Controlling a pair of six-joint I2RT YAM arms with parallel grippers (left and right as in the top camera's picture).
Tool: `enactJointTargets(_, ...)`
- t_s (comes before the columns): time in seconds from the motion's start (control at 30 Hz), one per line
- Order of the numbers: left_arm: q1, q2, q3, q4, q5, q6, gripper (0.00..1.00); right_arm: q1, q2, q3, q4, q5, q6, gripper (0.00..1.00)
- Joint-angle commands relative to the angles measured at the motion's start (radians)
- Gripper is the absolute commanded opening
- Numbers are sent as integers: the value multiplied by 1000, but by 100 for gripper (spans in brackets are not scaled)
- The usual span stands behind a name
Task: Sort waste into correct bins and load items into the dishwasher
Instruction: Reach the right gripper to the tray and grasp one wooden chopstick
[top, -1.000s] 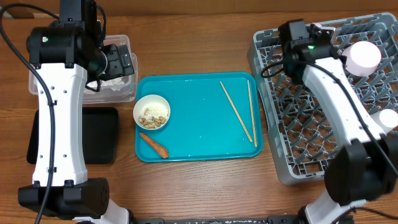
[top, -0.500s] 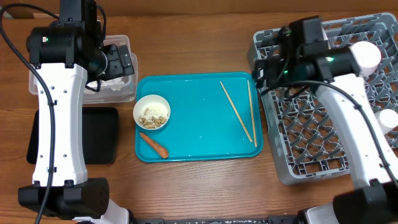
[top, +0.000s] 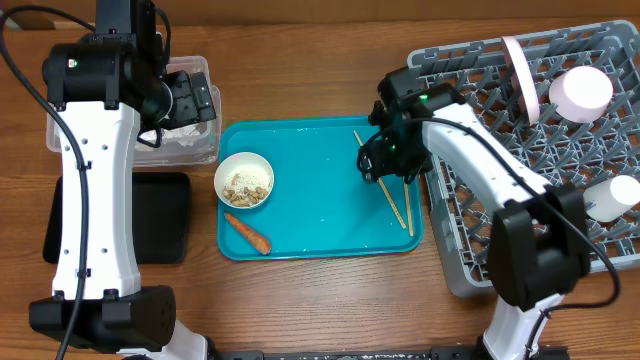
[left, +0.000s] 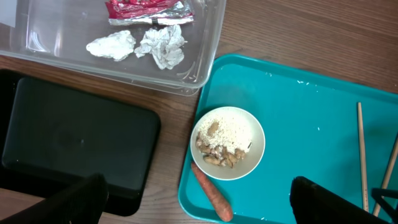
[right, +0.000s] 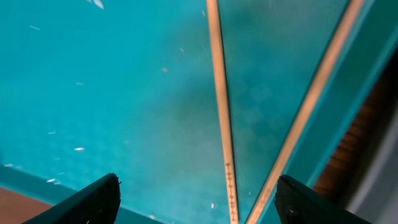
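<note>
**Right claw spread over the two chopsticks**

Your right claw (right: 199, 202) hangs low over the teal tray (right: 93, 93), its fingers spread wide and pinching nothing. One chopstick (right: 221, 112) lies between the fingers, its long axis running straight ahead of the claw. The second chopstick (right: 311, 106) lies toward the right finger, slanted along the tray's raised edge. The pair nearly meet close to the claw and fan apart farther out. Both are thin, straight sticks of pale wood, and the middle one carries fine dark marks near its closer end. Your left claw (left: 205, 199) is also spread and empty, high above the edge of the clear plastic box, with the small white bowl (left: 227, 143) close by.
</note>
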Motion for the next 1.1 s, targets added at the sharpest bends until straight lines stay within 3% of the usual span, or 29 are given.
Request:
enactJointTargets(0.0,-1,0,10,1,8,-6,95,10,59,-3,5,22,-6,82)
enactJointTargets(0.23,-1,0,10,1,8,-6,95,29,141,-3,27,23,-6,81)
enactJointTargets(0.43,-1,1,10,1,8,-6,95,30,176,-4,40,30,-6,73)
enactJointTargets(0.6,-1,0,10,1,8,-6,95,30,183,-21,40,30,-6,56)
enactJointTargets(0.73,-1,0,10,2,8,-6,95,30,183,-37,39,29,1,35)
enactJointTargets(0.87,-1,0,10,2,8,-6,95,30,183,-42,35,29,5,20)
enactJointTargets(1.07,-1,0,10,1,8,-6,95,30,183,-42,30,27,58,8)
